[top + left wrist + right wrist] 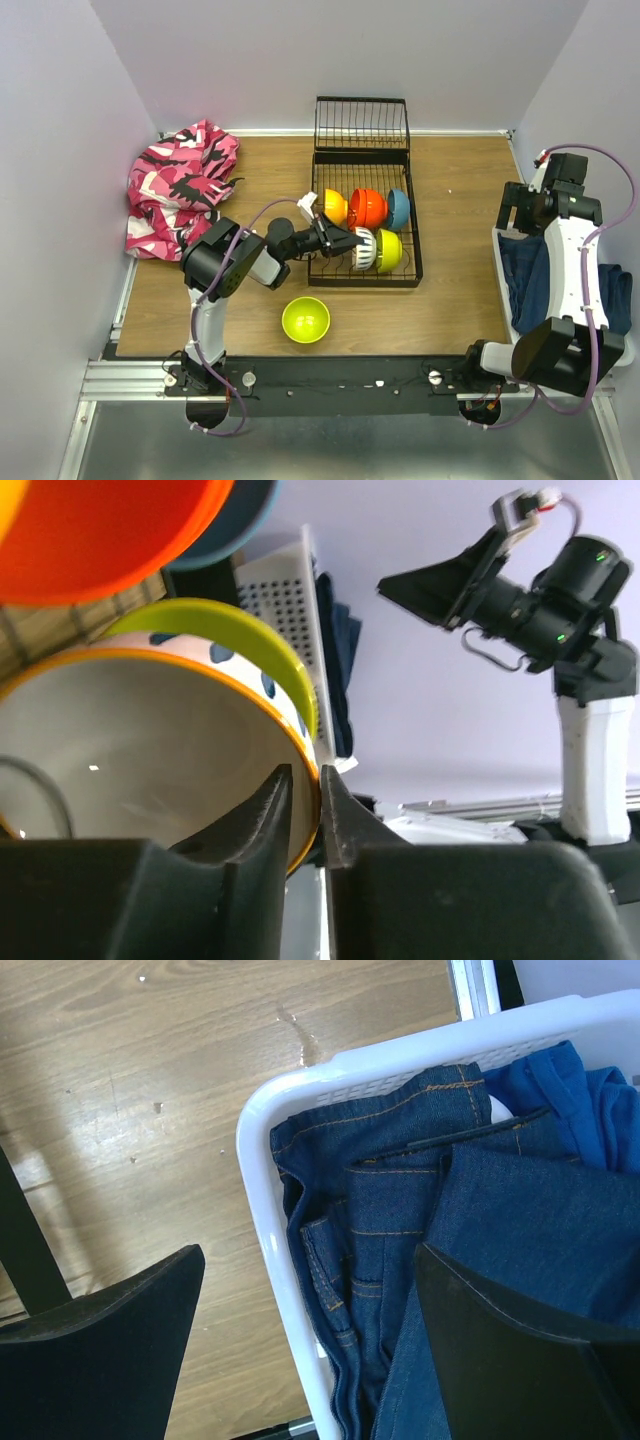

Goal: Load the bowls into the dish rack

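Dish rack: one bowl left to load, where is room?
Free: the rack's far strip, between flap and the orange, red and blue bowls. Crowded: near end, where the left claw grips the cream bowl beside a lime one.

Top cam looks down on whole table (460, 200); L wrist close on bowl (150, 750), R wrist over basket (264, 1230).

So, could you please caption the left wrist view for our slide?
Left gripper pinches the orange-rimmed cream-white plastic bowl beside a lime green bowl.
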### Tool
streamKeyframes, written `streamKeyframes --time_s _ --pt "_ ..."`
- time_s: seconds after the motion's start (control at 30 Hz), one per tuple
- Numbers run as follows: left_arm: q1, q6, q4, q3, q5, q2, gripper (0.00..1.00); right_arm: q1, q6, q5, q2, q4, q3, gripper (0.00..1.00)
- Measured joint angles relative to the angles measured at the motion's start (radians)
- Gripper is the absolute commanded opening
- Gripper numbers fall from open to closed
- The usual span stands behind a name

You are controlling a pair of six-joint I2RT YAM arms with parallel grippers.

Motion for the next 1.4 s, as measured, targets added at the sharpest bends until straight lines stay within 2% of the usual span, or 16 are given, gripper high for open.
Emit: streamKeyframes --time_s 0.2,0.37,0.47,0.63,0.73,0.83,0.97,1.13,1.17,1.23,1.33,1.4 --pt "0.007 0.060 -0.034 -0.038 0.011 -0.015 0.52 0.000 0.001 -0.001 -0.014 -0.001 -0.010 0.93" --pt "0.019 0.166 -0.075 -0.051 0.041 -0.091 0.55 0.000 0.005 -0.003 -0.039 -0.006 -0.016 0.93" --pt "0.038 0.286 -0.187 -0.055 0.055 -0.187 0.56 0.000 0.012 -0.018 -0.053 -0.012 -0.016 0.93" --pt "0.075 0.535 -0.500 -0.057 0.057 -0.327 0.59 0.000 0.030 -0.047 -0.076 -0.013 -0.016 0.94" --pt "0.087 0.750 -0.800 -0.018 0.034 -0.405 0.65 0.000 0.043 -0.069 -0.101 -0.012 -0.022 0.94" --pt "0.089 0.935 -1.051 0.040 0.007 -0.438 0.65 0.000 0.052 -0.090 -0.134 -0.013 -0.041 0.94" --pt "0.090 1.111 -1.259 0.038 -0.013 -0.541 0.64 0.000 0.070 -0.119 -0.180 -0.011 -0.081 0.94" --pt "0.091 1.398 -1.533 0.029 -0.027 -0.843 0.63 0.000 0.084 -0.148 -0.232 -0.010 -0.105 0.94" --pt "0.092 1.489 -1.579 0.030 -0.017 -0.901 0.63 0.000 0.085 -0.154 -0.242 -0.008 -0.106 0.94" --pt "0.091 1.750 -1.778 0.051 0.047 -1.049 0.63 0.000 0.089 -0.165 -0.262 -0.004 -0.108 0.94" --pt "0.071 2.132 -2.060 0.088 0.091 -1.147 0.63 0.000 0.097 -0.185 -0.294 -0.001 -0.111 0.94" --pt "0.052 2.310 -2.218 0.089 0.092 -1.172 0.62 0.000 0.104 -0.194 -0.319 0.006 -0.113 0.94"
